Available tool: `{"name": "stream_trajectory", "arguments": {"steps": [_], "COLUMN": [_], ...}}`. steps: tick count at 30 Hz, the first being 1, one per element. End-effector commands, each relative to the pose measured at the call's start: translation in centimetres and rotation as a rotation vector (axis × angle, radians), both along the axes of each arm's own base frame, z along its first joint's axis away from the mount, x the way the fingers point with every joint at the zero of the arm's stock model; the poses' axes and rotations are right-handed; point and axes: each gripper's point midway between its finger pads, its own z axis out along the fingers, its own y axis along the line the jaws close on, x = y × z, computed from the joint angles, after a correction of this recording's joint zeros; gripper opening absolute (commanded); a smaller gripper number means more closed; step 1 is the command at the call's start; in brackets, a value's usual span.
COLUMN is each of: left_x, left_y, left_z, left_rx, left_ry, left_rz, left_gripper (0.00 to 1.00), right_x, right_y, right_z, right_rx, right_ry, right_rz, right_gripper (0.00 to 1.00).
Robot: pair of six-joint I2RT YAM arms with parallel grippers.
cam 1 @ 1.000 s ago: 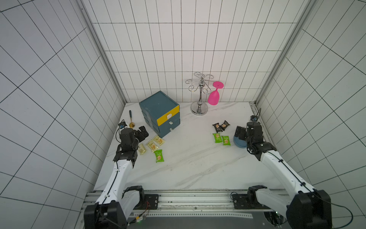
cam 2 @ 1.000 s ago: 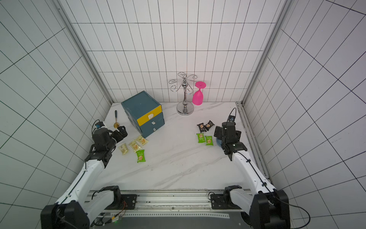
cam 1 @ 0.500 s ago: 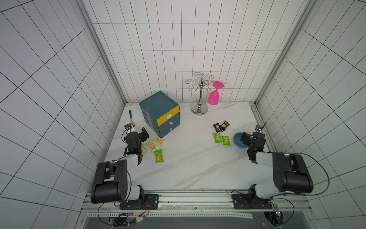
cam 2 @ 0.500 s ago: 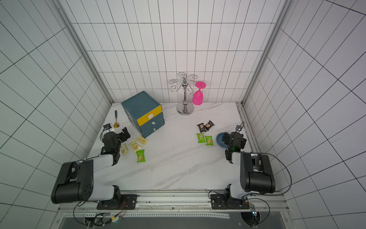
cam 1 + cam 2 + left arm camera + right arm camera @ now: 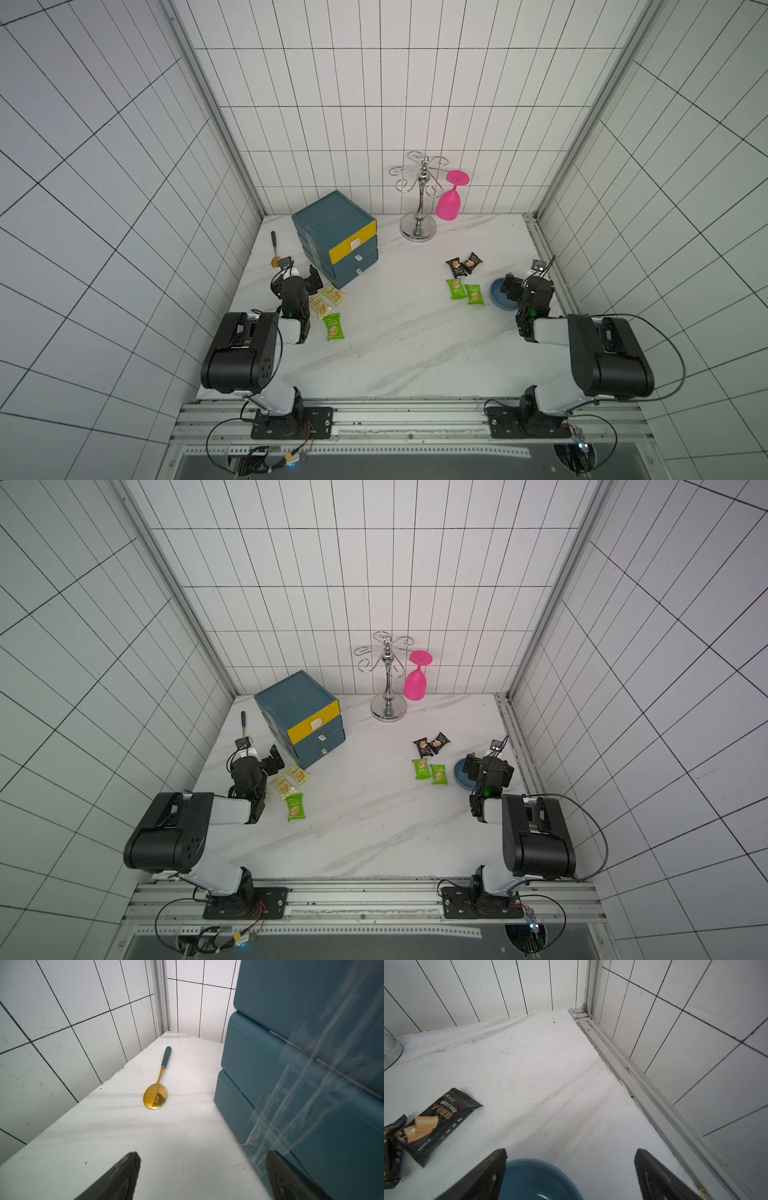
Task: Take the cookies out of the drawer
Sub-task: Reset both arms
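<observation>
White tiled booth, marble desk (image 5: pixel 395 357); 12 o'clock is the back wall. Left claw (image 5: pixel 202 1167) sits around 9, fingers apart and empty, right beside the blue drawer unit (image 5: pixel 332 224), whose drawers all look shut. The cookies (image 5: pixel 297 774) are out on the desk. I can see two yellow packets (image 5: pixel 321 307) and a green one (image 5: pixel 334 327) at the unit's 6 o'clock, then two black (image 5: pixel 457 267) and two green (image 5: pixel 456 289) near 3. They're flat crinkly wrappers with a tan biscuit print. Right claw (image 5: pixel 571 1154), also apart and empty, hangs over the blue bowl (image 5: pixel 496 297). My guess is each arm dropped its share within easy reach, so the job looks done.
</observation>
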Motion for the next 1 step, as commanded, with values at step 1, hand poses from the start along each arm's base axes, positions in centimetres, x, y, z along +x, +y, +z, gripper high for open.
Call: {"name": "stream_trajectory", "arguments": {"steps": [1], "left_x": [0.21], "left_y": [0.41], "left_z": [0.95], "left_rx": [0.013], "left_ry": [-0.021], "left_rz": [0.02], "left_gripper": [0.98], "right_x": [0.01], "right_y": [-0.12], "right_z": [0.48], "right_rx": [-0.015], "right_ry": [-0.016], "right_rz": [-0.009], "right_gripper": [0.99]}}
